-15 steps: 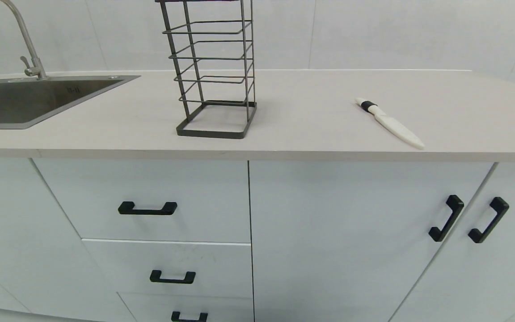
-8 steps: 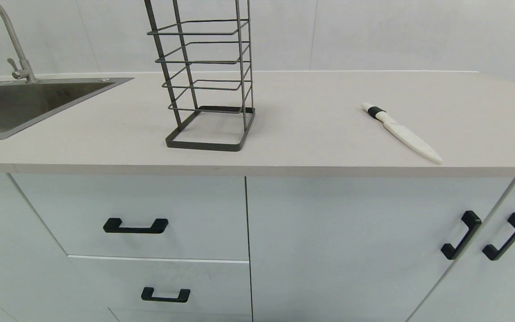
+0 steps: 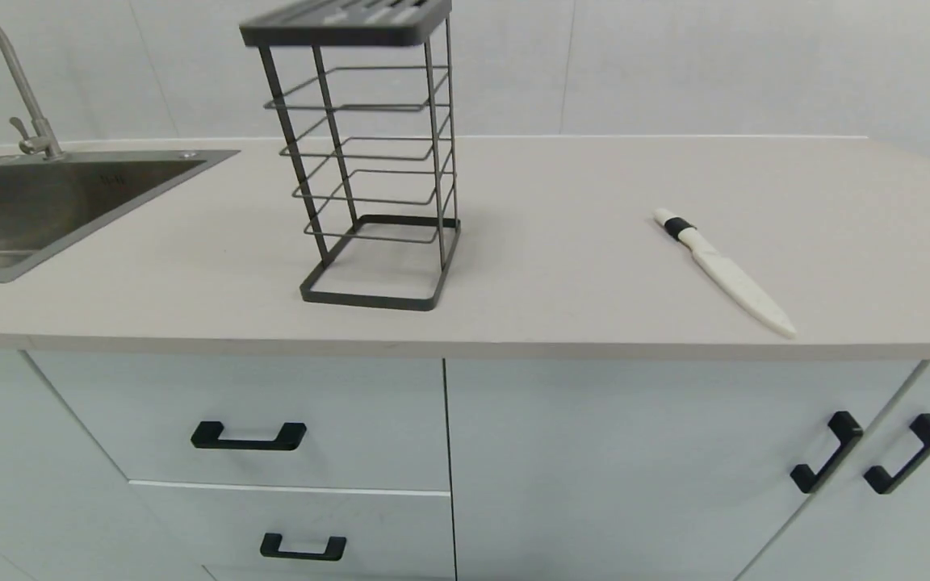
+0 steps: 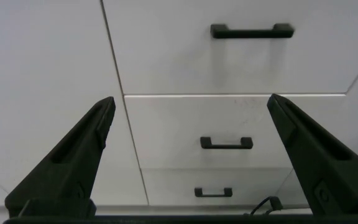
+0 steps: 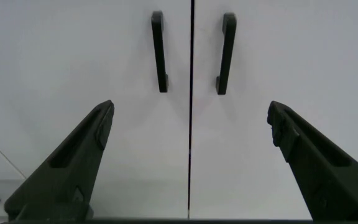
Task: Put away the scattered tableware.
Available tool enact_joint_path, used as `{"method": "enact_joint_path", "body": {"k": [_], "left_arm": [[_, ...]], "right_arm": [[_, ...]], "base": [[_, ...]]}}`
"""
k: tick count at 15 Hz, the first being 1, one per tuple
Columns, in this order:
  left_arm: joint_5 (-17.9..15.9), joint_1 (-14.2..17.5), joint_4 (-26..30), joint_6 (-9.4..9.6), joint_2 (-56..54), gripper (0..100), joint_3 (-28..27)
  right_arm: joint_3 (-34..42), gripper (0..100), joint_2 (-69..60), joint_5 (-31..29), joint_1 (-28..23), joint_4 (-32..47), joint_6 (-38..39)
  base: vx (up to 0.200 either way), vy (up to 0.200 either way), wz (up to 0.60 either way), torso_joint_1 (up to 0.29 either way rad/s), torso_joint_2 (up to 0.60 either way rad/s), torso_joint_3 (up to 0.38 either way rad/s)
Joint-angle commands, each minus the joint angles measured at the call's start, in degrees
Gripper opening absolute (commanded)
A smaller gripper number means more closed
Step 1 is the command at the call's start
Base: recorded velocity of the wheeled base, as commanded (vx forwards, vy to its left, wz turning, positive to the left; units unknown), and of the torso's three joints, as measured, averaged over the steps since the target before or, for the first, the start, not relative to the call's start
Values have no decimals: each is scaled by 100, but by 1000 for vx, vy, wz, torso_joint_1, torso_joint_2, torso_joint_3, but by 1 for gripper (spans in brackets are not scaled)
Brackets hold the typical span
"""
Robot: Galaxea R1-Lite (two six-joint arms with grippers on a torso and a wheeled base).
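One rack [image 3: 368,161] upright centre-left on counter [image 3: 562,186], slotted top likely for blades | knife [image 3: 723,270] flat at right near front edge, unstowed | left claw [image 4: 190,102], right claw [image 5: 190,106] spread, empty, facing cabinets [image 3: 594,452]: reach not begun.

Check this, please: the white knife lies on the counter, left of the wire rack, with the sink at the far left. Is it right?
No. The head view shows the white knife lying to the right of the wire rack, not the left. It is on the counter, and the sink is far left.
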Motion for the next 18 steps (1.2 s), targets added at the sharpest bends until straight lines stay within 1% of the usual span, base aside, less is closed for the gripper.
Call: {"method": "enact_joint_path", "body": {"k": [1,3,7,18], "left_arm": [[-1,1,-2,-1,7,100,0],[-1,1,-2,-1,7,100,0],[-1,1,-2,-1,7,100,0],[-1,1,-2,-1,7,100,0]], "right_arm": [[-4,100,7,4,1,-7,1],[-4,100,7,4,1,-7,1],[-4,100,7,4,1,-7,1],[5,100,7,-4,1,-7,1]], "base": [[0,0,0,56,-579,-276],[0,0,0,90,-515,-268],[0,0,0,268,-467,-271],[0,0,0,230,-496,-272]]}}
